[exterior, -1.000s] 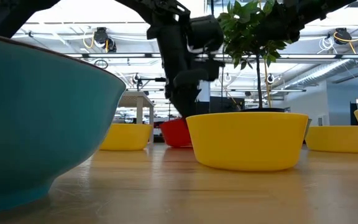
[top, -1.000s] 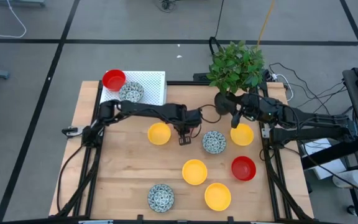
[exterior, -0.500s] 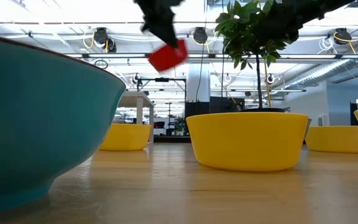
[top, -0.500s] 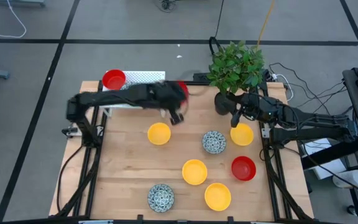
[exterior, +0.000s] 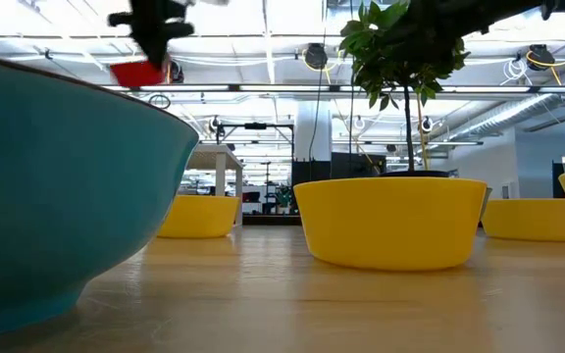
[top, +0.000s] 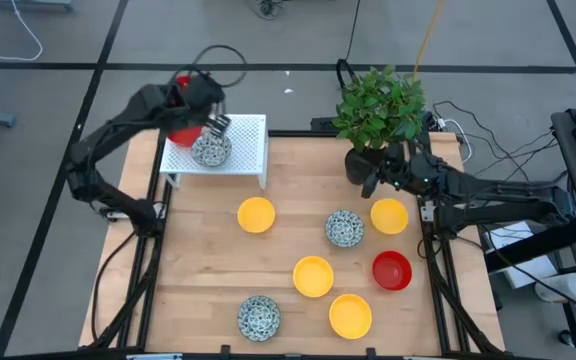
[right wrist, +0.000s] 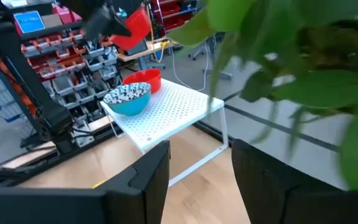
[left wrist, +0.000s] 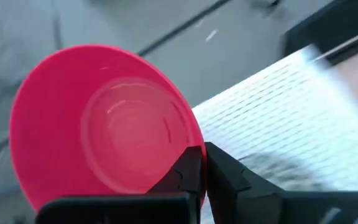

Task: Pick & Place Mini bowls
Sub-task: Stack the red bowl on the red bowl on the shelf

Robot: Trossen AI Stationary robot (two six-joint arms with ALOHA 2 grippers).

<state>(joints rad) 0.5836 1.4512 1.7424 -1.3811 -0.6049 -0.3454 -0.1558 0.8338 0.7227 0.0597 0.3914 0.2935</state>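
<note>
My left gripper [left wrist: 199, 163] is shut on a red mini bowl [left wrist: 104, 137], high over the white perforated rack [top: 248, 140] at the table's far left corner. The low view shows that bowl [exterior: 137, 72] well above the table. On the rack rest another red bowl [right wrist: 143, 79] and a speckled bowl [top: 211, 150]. Several more mini bowls sit on the wood, among them a yellow one [top: 256, 214], a speckled one [top: 344, 228] and a red one [top: 391, 270]. My right gripper [right wrist: 197, 168] stands open beside the plant pot [top: 361, 163], with nothing between its fingers. My left gripper pinches the red bowl's rim [left wrist: 190, 149], one finger on the inner side and one on the outer. The bowl is lifted clear and tilted, its hollow turned toward the wrist camera, with the rack below and beside it.
A leafy plant [top: 380, 105] in a black pot stands at the far right, close to my right arm. A yellow bowl [top: 389, 215] lies just in front of the right gripper. Bare wood shows along the table's left side [top: 188, 270].
My left gripper has risen from the middle of the table with the red bowl and swung toward the far left corner, over the rack, rolling its wrist as it went. The bowl has gone from the tabletop to hanging clear and tilted.
</note>
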